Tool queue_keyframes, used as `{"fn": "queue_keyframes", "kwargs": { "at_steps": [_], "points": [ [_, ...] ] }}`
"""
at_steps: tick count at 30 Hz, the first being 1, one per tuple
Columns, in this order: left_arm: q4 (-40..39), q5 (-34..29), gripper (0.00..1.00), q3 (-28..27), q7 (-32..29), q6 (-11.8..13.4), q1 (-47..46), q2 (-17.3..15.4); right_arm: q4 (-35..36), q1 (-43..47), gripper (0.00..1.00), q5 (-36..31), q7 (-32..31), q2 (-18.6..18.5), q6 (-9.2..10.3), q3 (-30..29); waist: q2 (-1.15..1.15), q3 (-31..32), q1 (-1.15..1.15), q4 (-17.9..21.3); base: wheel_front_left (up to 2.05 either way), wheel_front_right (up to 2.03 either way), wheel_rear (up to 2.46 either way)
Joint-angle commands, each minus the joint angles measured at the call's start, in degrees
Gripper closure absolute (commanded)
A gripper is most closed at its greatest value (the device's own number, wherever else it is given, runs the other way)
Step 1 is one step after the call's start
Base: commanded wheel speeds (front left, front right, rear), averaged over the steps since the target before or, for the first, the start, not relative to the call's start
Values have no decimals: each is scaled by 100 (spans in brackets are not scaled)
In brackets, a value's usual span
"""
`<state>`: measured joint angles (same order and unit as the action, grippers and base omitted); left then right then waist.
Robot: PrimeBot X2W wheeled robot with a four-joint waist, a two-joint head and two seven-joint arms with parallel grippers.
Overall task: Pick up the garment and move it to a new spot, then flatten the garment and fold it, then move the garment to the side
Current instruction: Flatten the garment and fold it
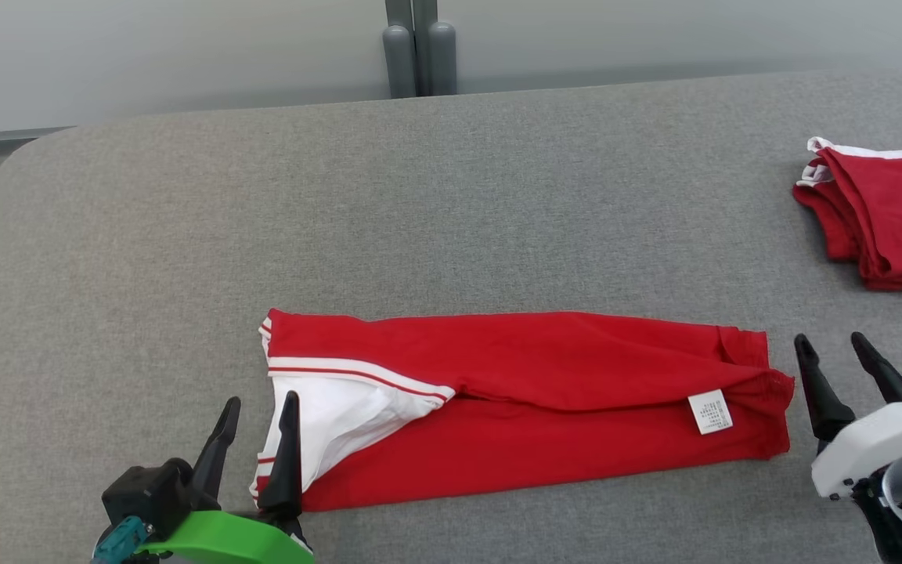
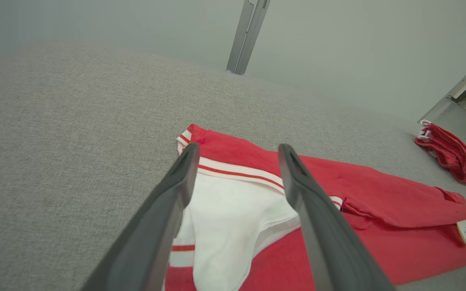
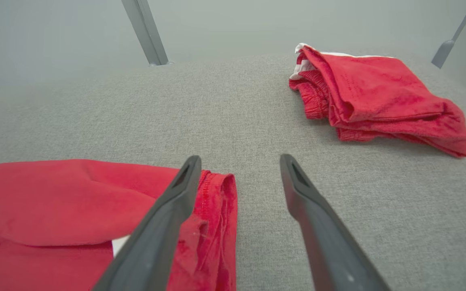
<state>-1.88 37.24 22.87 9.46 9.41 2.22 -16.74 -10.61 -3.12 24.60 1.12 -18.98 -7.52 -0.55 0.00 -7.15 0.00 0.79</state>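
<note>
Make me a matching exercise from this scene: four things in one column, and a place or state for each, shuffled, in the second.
Column one
1. long red garment
2. folded red pile
3. care label
4. left gripper

Column two
A. open, at the garment's white end
B. small and white, near the garment's right end
C. far right of the grey surface, apart from the rest
D. stretched across the middle of the surface

Pairs: 1-D, 2-C, 3-B, 4-A
</note>
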Motion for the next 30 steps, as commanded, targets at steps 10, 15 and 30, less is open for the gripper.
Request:
{"fn": "queue_keyframes", "kwargs": {
  "at_steps": [10, 15, 30],
  "points": [
    [197, -30, 0, 4, 132, -13, -203, 62, -781, -541, 0, -85, -742, 17, 6, 428, 0, 36, 0, -254, 0, 0, 0],
    [188, -50, 0, -31, 180, 20, -241, 26, -1102, -425, 0, -91, -814, -30, 6, 470, 0, 6, 0, -291, 0, 0, 0],
    [247, -126, 0, 2, 206, 60, -367, -44, -2006, -762, 72, -44, -1055, 178, 3, 907, 0, -39, 0, -266, 0, 0, 0]
  ]
}}
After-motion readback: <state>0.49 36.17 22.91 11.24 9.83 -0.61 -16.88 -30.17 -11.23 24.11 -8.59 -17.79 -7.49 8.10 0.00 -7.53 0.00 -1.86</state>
